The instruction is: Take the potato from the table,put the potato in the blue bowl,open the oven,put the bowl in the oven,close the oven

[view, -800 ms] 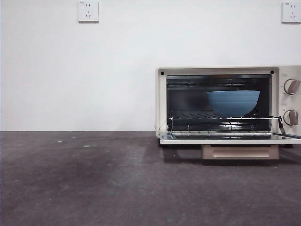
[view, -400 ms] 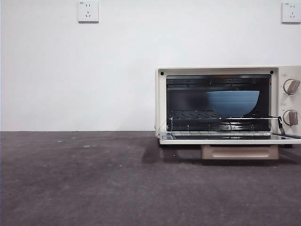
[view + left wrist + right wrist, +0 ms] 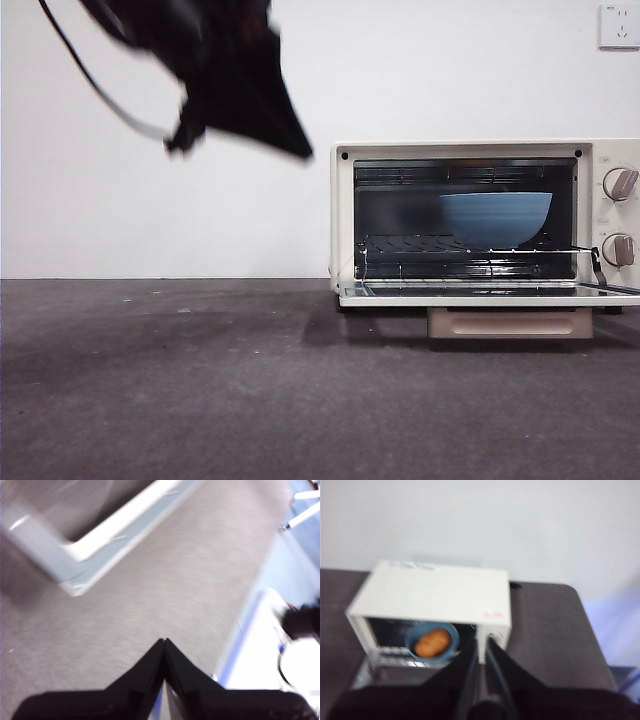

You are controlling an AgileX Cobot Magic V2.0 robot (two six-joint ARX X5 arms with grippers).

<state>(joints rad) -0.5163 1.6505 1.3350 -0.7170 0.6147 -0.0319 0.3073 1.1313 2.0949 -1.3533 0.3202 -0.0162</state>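
Note:
The cream oven [image 3: 480,150] stands at the right of the dark table [image 3: 200,380], its glass door [image 3: 490,293] folded down flat with the tan handle [image 3: 510,322] hanging below. On the wire rack inside sits the blue bowl [image 3: 497,218]. From high above, the right wrist view shows the oven [image 3: 435,592], the bowl [image 3: 410,641] and the orange-brown potato [image 3: 432,642] lying in it. My right gripper [image 3: 481,642] is shut and empty, well clear of the oven. A blurred dark arm [image 3: 235,80], seemingly the left one, hangs at the front view's top left. My left gripper [image 3: 164,641] is shut over bare table.
Two knobs [image 3: 620,184] sit on the oven's right panel. A wall socket [image 3: 620,25] is high on the white wall. In the left wrist view a pale angled frame [image 3: 75,555] lies beyond the table surface [image 3: 150,595].
A dark arm has swung into the front view's top left, blurred by motion. The oven, its open door and the bowl have not moved.

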